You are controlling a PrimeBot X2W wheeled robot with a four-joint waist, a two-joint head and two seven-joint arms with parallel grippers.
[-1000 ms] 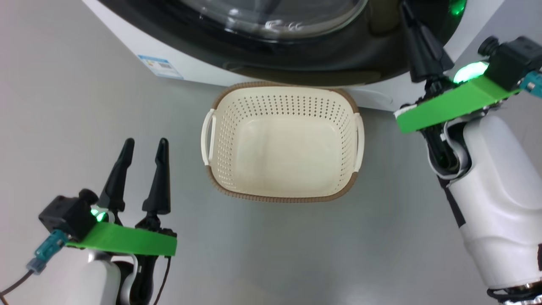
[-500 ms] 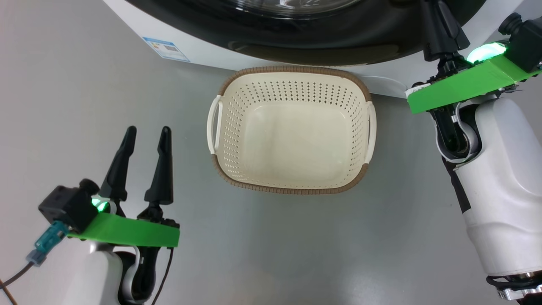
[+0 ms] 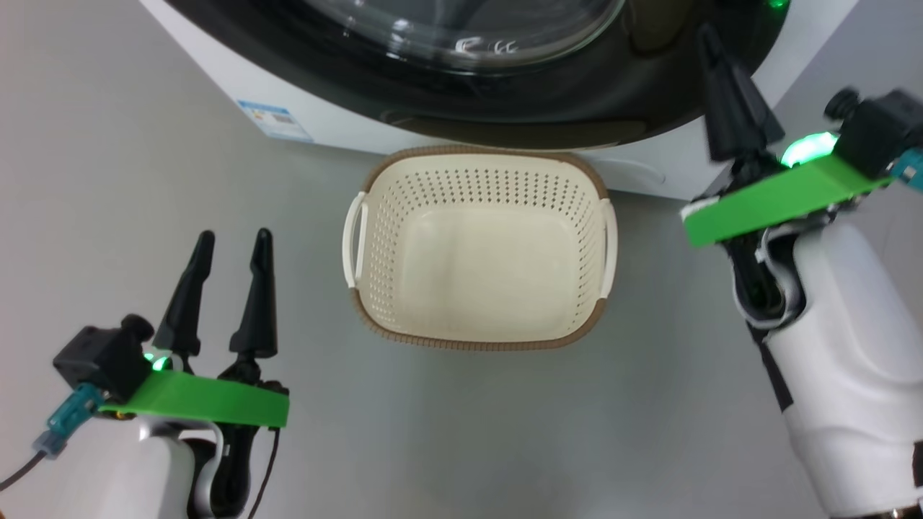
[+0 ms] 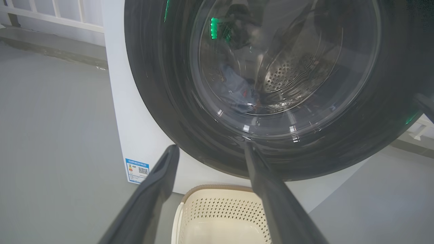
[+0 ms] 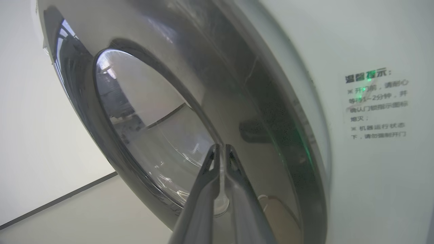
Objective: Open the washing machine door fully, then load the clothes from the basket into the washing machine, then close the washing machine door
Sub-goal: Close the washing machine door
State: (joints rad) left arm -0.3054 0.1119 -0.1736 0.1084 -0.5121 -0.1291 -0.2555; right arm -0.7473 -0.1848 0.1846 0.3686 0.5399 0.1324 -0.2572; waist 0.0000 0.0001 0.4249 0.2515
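Black-rimmed washing machine door (image 3: 505, 108), head view: just far of right gripper (image 3: 709, 36), the nearer arm, jaws pinched shut on nothing. Left gripper (image 3: 234, 238) well apart at near left, jaws spread, empty. Basket (image 3: 469, 340) empty between them.
Left wrist: clothes (image 4: 237, 91) inside washing machine (image 4: 135, 135), behind the glass.
Right wrist: tips at door's right rim; contact and latch unclear.
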